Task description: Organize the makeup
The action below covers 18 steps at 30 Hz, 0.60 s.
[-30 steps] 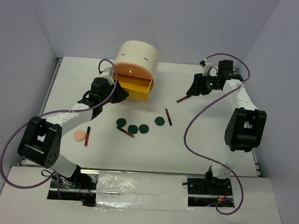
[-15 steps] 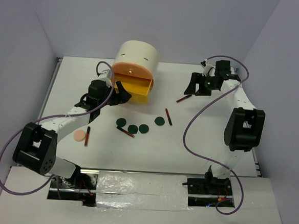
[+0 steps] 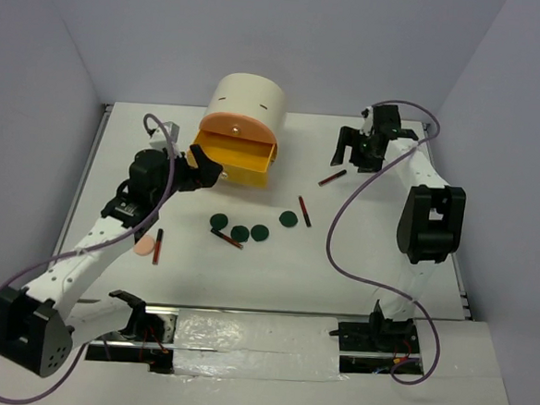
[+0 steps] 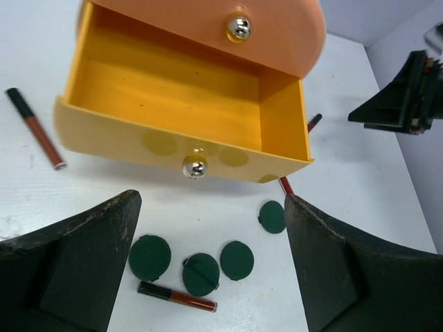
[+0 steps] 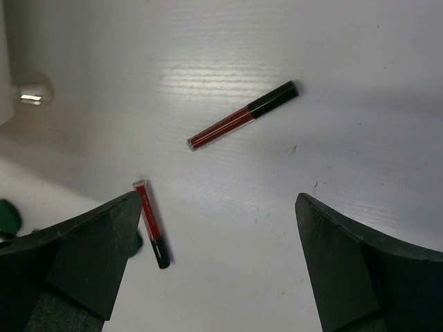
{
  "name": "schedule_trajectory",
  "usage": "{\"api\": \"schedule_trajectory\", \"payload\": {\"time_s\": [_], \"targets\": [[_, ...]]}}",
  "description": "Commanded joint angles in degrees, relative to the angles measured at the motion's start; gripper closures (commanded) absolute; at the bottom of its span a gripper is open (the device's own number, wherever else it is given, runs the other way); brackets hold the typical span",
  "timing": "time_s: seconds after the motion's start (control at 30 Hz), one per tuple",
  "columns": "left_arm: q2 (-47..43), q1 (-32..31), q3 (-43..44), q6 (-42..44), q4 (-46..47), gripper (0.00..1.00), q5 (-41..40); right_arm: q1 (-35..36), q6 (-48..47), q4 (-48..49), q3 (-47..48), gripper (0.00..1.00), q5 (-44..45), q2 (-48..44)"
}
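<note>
**Clerk:** Entry one, storage?

**Checker:** One cream drum-shaped cabinet stood at the back of the white counter. It had an orange upper drawer front with a silver knob. Below that, its yellow lower drawer was pulled out toward the arms.

**Clerk:** Entry two, discs?

**Checker:** Four dark green round discs lay flat in a loose row in front of the yellow lower drawer. Three sat close together. The fourth was a little apart on the right.

**Clerk:** Entry three, sticks?

**Checker:** There were four thin dark-red sticks with black caps, all lying on the counter.
- The near stick lay just beside the three grouped discs, on their near side.
- The middle stick lay just right of the fourth disc.
- The right stick lay farther back on the right.
- The left stick lay at the left, well apart from the discs.

**Clerk:** Entry four, puff?

**Checker:** One peach round puff lay on the left of the counter, with the left stick just beside it on its right.

**Clerk:** Entry five, pincers?

**Checker:** The left pincer hung over the counter by the front of the yellow lower drawer. Its fingers were wide apart, with nothing between them. The right pincer hung over the back right of the counter, near the right stick. Its fingers were also spread wide and held nothing. Its wrist view showed the right stick and the middle stick lying below it.
</note>
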Motion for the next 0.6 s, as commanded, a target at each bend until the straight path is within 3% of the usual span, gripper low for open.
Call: {"api": "schedule_trajectory", "payload": {"time_s": [0.0,0.3,0.57], "targets": [[-6.81,0.31,-2.48,0.23,-3.37,0.03,-5.98,3.16,6.96,0.86,3.12,0.00,12.67,2.16],[-20.71,0.40,-12.06,-7.06,-12.50,0.01,-14.17,7.73,14.44,-0.81,9.97,0.03,24.01,8.58],[-25.65,0.49,-13.12,-9.44,-18.66,0.01,-17.60,8.70,17.51,-2.66,13.41,0.12,27.63,14.38]]}}
